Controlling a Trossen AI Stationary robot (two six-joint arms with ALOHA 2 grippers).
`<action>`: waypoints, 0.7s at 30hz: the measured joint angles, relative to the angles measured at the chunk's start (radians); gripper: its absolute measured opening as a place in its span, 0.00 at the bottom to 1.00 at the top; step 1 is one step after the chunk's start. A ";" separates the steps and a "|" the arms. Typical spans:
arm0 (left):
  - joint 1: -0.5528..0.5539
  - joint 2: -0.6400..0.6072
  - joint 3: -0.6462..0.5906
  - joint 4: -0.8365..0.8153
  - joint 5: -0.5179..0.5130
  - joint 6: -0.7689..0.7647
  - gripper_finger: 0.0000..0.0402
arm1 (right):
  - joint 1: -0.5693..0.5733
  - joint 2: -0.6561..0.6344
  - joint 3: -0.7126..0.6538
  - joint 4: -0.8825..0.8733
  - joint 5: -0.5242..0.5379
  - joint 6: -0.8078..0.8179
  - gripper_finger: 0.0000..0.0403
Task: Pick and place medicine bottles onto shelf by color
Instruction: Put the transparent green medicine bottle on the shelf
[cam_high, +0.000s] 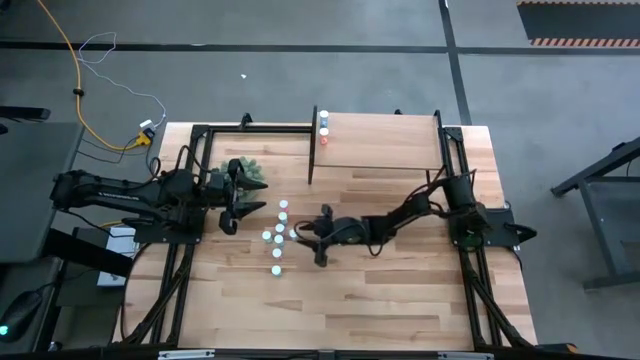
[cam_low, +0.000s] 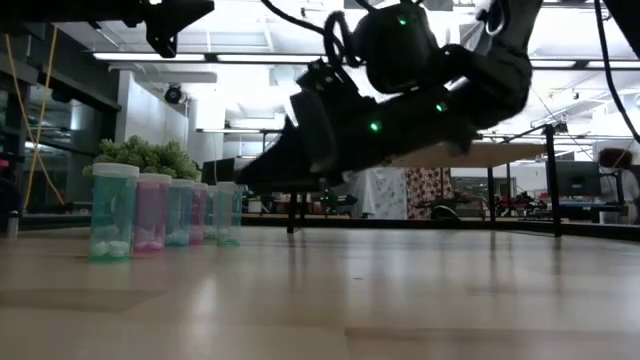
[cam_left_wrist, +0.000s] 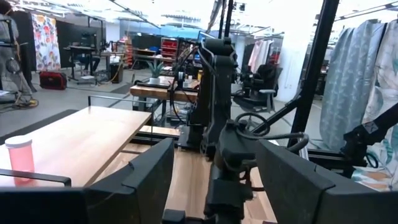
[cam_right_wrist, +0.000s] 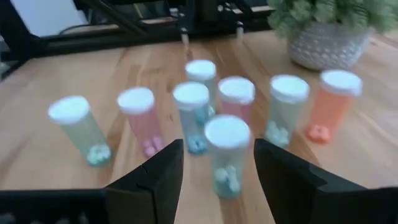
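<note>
Right wrist view: teal bottle (cam_right_wrist: 227, 155) apparently just beyond open right pincer (cam_right_wrist: 217, 169).

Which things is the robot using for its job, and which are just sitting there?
For the job: bottles on the table, shelf with two bottles already on it, right gripper reaching in.
Just there: plant, yellow cable, left gripper waiting.
</note>
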 joint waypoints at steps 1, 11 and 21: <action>0.000 0.000 0.000 0.000 0.000 0.000 0.54 | -0.001 0.000 0.009 -0.005 -0.009 -0.001 0.47; 0.000 0.000 0.000 -0.002 0.000 0.000 0.54 | -0.005 0.000 0.107 -0.174 0.049 -0.048 0.47; 0.000 0.000 0.000 -0.002 0.000 0.000 0.54 | -0.023 0.000 0.113 -0.222 0.032 -0.016 0.47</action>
